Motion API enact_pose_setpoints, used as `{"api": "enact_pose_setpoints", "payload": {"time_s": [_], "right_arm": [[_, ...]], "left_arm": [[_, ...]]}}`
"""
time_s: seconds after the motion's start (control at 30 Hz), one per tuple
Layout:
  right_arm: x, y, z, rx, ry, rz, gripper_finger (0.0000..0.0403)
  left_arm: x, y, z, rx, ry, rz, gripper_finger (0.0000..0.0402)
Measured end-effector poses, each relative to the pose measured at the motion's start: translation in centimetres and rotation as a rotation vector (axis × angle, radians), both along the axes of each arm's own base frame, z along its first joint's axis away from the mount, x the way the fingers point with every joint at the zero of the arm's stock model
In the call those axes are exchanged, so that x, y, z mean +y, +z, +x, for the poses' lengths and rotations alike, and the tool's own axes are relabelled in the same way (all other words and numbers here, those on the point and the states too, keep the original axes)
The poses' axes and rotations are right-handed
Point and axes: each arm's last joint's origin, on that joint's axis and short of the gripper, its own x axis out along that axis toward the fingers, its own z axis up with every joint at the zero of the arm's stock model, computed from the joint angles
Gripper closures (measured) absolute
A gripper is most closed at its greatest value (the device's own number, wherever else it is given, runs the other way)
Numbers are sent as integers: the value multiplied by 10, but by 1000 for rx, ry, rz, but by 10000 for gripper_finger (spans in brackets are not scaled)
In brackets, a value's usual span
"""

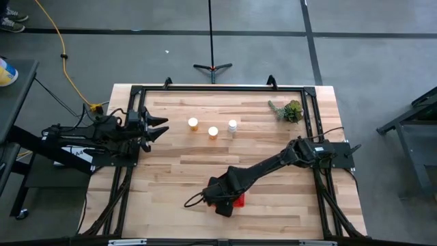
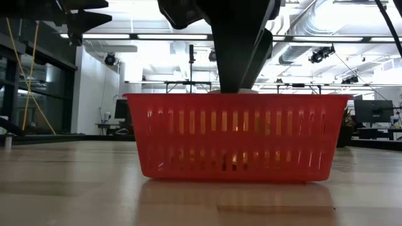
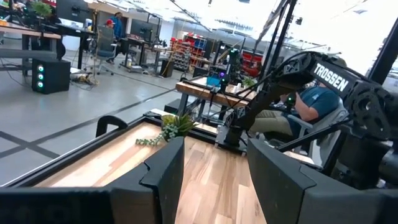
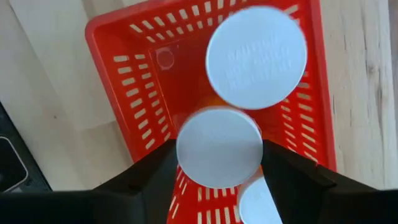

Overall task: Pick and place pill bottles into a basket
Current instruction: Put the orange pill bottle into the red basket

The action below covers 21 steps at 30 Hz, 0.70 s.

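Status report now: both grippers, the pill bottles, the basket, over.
Right gripper over the basket, a pill bottle between its fingers. Left gripper open, waiting at table's left edge. Three bottles stand on the table. Nothing blocking.

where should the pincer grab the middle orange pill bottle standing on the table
Grip the small translucent orange pill bottle with the round white cap across its round body, coming straight down from above. It stands upright on the wooden table, with open gaps to the neighbouring bottles on both sides.
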Motion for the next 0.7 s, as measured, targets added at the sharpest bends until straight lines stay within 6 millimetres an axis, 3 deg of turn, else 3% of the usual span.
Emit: {"api": "enact_pose_setpoints", "payload": {"time_s": [0.23, 0.5, 0.7], "right_arm": [[-5, 0, 2, 5, -7, 13, 212], [-5, -2, 1, 30, -6, 30, 150], [-8, 15, -3, 5, -12, 49, 125]], "left_arm": [[0, -1, 0, 9, 0, 1, 190], [0, -1, 0, 9, 0, 0, 190], [0, -1, 0, 8, -1, 0, 190]]}}
